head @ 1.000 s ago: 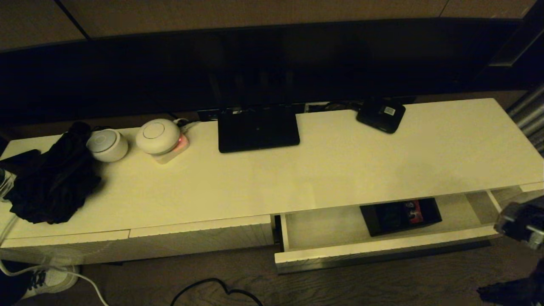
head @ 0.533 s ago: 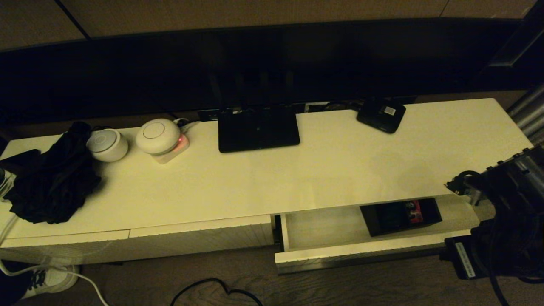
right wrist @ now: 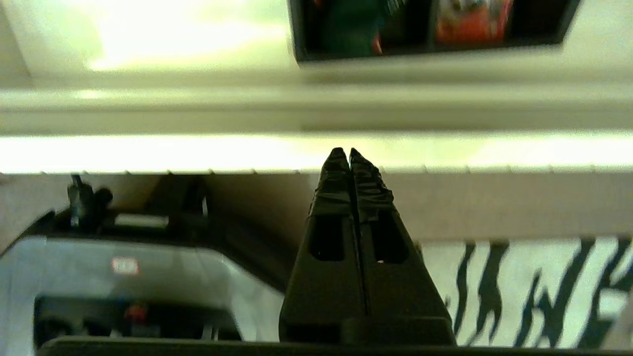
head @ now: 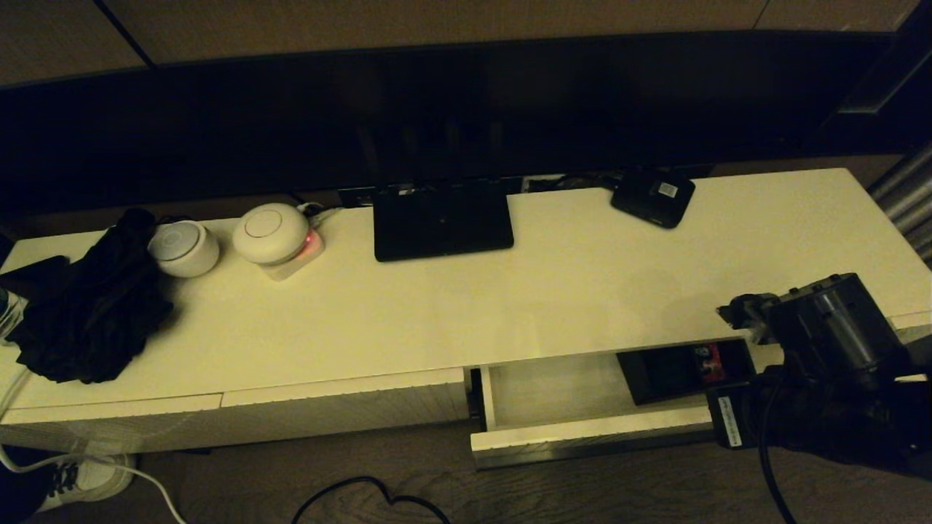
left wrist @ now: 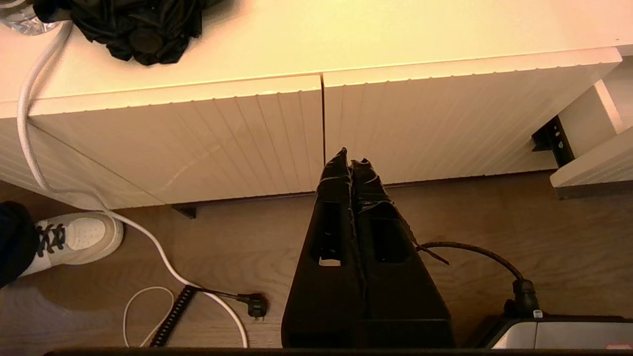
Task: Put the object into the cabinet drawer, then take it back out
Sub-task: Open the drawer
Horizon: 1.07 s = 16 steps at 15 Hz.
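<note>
The black divided box (head: 681, 371) lies inside the open drawer (head: 582, 437), toward its right, with a red packet showing. My right arm (head: 823, 342) reaches in from the right and covers the drawer's right end. In the right wrist view my right gripper (right wrist: 344, 151) is shut and empty, its tips just in front of the drawer's ribbed front edge (right wrist: 198, 153); the box (right wrist: 430, 29) lies beyond, inside. My left gripper (left wrist: 350, 160) is shut and empty, low before the closed left cabinet fronts, out of the head view.
On the cabinet top stand a black router (head: 442, 218), a small black device (head: 653, 196), two white round devices (head: 271, 233), and a black cloth (head: 87, 306). Cables (left wrist: 148, 232) and a shoe (left wrist: 74, 237) lie on the floor.
My right arm has swung in from the right edge and moved left, now covering the drawer's right end beside the box. Box and drawer have not moved.
</note>
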### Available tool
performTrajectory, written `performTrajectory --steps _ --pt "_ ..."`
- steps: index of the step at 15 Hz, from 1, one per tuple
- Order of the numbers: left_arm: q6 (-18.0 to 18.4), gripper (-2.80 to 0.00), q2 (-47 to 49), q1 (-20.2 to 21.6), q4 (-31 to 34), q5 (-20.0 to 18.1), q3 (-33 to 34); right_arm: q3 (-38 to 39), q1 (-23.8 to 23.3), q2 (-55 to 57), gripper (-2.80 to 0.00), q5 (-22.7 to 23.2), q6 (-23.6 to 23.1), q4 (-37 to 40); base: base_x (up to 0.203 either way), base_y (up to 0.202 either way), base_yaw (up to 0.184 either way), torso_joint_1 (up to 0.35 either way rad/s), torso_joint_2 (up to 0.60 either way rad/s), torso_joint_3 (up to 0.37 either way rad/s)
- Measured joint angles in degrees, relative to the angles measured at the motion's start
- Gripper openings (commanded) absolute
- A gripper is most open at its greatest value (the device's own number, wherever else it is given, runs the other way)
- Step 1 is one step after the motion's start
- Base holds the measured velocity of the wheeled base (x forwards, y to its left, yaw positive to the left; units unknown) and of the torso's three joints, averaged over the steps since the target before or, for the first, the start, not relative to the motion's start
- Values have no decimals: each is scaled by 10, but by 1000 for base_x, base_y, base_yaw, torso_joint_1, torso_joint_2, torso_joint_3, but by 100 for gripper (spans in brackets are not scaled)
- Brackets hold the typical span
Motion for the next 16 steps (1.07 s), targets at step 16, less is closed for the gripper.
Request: performTrajectory --steps 16 --pt "0 -280 0 0 0 0 0 72 -19 98 -280 -26 -110 -303 0 0 0 0 0 0"
